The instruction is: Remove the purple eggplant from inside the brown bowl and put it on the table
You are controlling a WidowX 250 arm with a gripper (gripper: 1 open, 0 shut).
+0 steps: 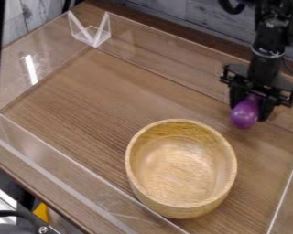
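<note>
Camera view: 1 purple eggplant in the gripper, outside the brown bowl

Near the right side of the table (94, 105), the black gripper (255, 94) points downward with its jaws closed on the purple eggplant (244, 113). The eggplant hangs below the gripper, its glossy bulbous end lowest and its upper part hidden between the dark fingers. It sits beyond the brown bowl (182, 169), up and to the right of the rim as seen here, well clear of the opening. Whether its lower end touches the table top, I cannot tell from this 1 view.

The brown bowl stands upright in the lower middle of the view, its thick pale rim facing up and its wood-grain inside bare. The robot arm (269, 41) comes down from the upper right corner, dark against the grey wall behind.

At the upper left, 1 small clear pointed object (91, 30) stands near the far edge of the table. Clear walls run along the table's edges, and dark cables with 1 yellow piece (41, 212) lie beyond the lower left edge.
</note>
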